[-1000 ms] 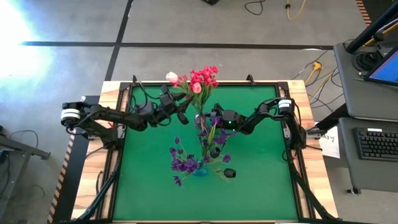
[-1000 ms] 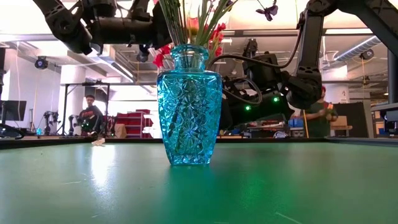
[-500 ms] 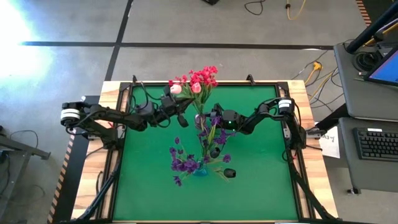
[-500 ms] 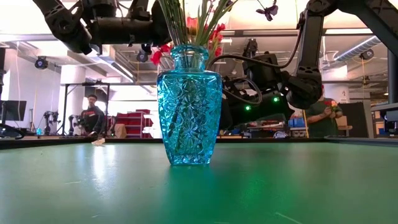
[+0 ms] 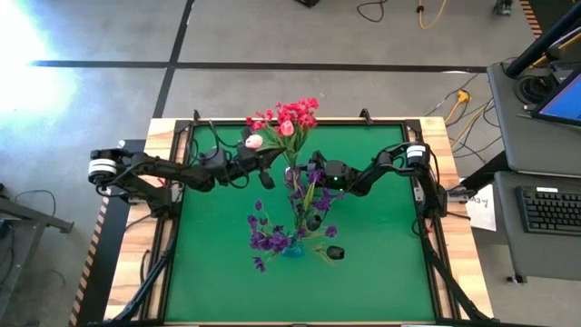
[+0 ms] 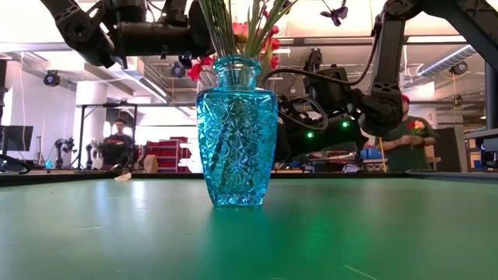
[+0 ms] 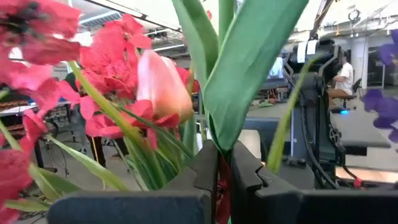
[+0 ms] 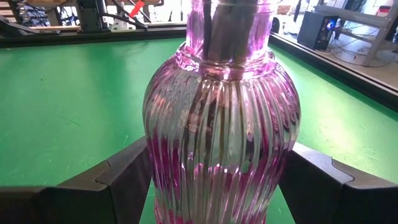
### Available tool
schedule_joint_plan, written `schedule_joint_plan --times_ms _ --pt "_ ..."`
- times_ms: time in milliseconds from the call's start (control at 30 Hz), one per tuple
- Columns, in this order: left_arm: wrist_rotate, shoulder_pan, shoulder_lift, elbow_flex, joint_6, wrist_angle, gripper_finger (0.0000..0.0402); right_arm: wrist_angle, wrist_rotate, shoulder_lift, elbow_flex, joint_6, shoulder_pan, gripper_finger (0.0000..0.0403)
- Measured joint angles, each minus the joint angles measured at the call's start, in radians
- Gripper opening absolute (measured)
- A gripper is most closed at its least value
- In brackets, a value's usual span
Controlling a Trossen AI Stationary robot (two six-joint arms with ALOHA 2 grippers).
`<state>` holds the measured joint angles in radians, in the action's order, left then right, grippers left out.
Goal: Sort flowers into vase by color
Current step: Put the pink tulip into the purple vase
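A ribbed pink-tinted glass vase (image 8: pixel 221 124) stands mid-table with red blooms (image 5: pixel 292 115) rising from its neck. My right gripper (image 8: pixel 217 186) has its fingers around the vase's belly. My left gripper (image 7: pixel 224 177) is shut on a green stem beside a pale pink tulip bud (image 7: pixel 163 84), just left of the red blooms; in the high view the bud (image 5: pixel 254 141) sits by that gripper (image 5: pixel 270 156). A blue cut-glass vase (image 6: pixel 236 132) nearer the front edge holds purple sprays (image 5: pixel 268 238). My left gripper pinches a green stem and leaf (image 7: pixel 229 134) between its two fingers, a little below the tulip bud. It comes from the table's left, roughly level. The stem's lower end is hidden by the fingers. My right gripper has one finger (image 8: pixel 124 177) on each side of the pink vase's belly (image 8: pixel 163 168), reaching in level from the table's right. The vase stands upright; its foot is out of view.
Green mat (image 5: pixel 381 263) with a raised black border (image 5: pixel 436 136). A dark tulip bloom sticks out to the right from the blue vase's bunch. People and benches show in the room beyond the far edge (image 6: pixel 117 148).
My left gripper has shut on the stem and turned a little at the wrist. The pale pink bud has swung from beside the red blooms toward the near edge and the left arm. My right gripper and both vases have kept still.
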<state>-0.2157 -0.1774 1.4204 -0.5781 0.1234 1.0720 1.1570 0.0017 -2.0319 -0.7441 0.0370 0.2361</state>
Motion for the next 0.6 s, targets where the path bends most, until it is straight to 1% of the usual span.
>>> schedule_joint_plan --times_ms 67,133,267,600 --pt "-0.011 0.000 0.000 0.000 0.012 -0.026 0.0000 0.000 0.000 0.000 0.000 -0.001 0.000 0.0288" --pt "-0.053 0.000 0.000 0.000 0.031 -0.053 0.0000 0.000 0.000 0.000 0.000 -0.003 0.000 0.0288" --pt "-0.099 0.000 0.002 0.003 0.061 -0.106 0.0000 0.000 0.000 0.000 0.000 -0.012 0.000 0.0288" --pt "-0.107 0.000 -0.028 0.000 0.038 -0.094 0.0000 0.000 0.000 0.000 0.000 -0.012 0.000 0.0288"
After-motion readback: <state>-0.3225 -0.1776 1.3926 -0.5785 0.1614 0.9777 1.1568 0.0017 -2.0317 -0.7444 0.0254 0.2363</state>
